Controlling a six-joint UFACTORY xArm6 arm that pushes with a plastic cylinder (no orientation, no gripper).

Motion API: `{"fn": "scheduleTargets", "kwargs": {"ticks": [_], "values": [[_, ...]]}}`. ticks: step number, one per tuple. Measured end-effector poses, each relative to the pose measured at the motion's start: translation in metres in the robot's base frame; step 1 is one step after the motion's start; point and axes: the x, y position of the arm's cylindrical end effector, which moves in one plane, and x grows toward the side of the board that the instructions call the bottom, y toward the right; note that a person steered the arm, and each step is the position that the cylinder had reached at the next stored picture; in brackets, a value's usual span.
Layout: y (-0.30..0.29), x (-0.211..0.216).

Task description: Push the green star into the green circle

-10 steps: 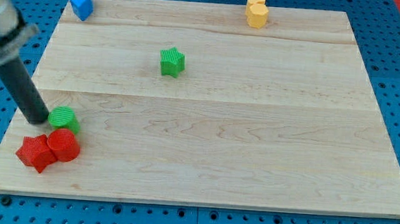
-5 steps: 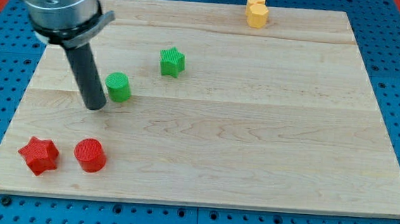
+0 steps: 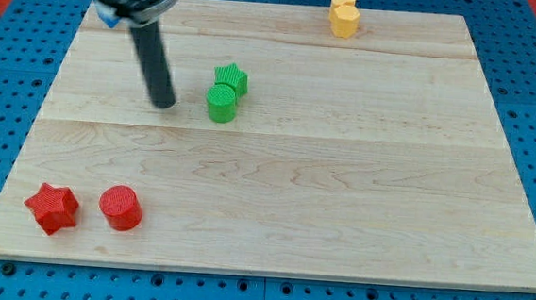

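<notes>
The green star [image 3: 230, 78] sits at upper centre of the board [image 3: 361, 175], touching the green circle [image 3: 221, 102] just below it; task contact appears made; the tip [image 3: 163, 104] stands left, apart, holding nothing; red blocks lie well apart.

Green star [image 3: 231, 78] upper-left of centre, green circle [image 3: 221, 102] touching its lower-left edge.

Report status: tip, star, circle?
My tip left of green circle, apart. Green star touching the circle. Nothing between them.
</notes>
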Motion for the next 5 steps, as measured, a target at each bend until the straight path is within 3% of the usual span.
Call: {"fn": "scheduleTargets", "kwargs": {"ticks": [1,2,3,4,5], "values": [[0.05,-0.042],[0.05,-0.047],[0.079,-0.082],[0.11,-0.064],[0.058,-0.021]]}}
